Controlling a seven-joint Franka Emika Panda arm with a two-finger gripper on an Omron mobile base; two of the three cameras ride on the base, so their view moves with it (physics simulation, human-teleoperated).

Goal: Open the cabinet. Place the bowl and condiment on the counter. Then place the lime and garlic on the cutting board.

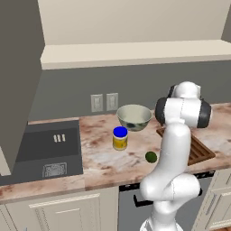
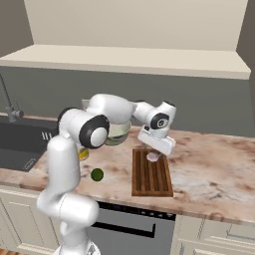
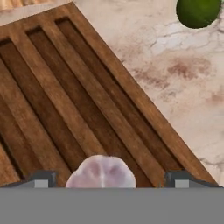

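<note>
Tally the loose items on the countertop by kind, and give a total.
Greyish-cream ceramic bowl: 1
Blue-lidded jar with yellow contents: 1
Glossy green lime: 1
Pale whitish-pink garlic bulb: 1
Dark brown slatted wooden cutting board: 1
Total: 5

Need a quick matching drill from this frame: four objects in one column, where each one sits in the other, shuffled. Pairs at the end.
Things:
1. garlic
2. lime
3. condiment
4. bowl

Places:
A. bare counter, near its front edge
B. at the back of the counter, near the wall
C. on the cutting board, between the open jaws
D. on the counter, in front of the bowl

Pairs: 1-C, 2-A, 3-D, 4-B
</note>
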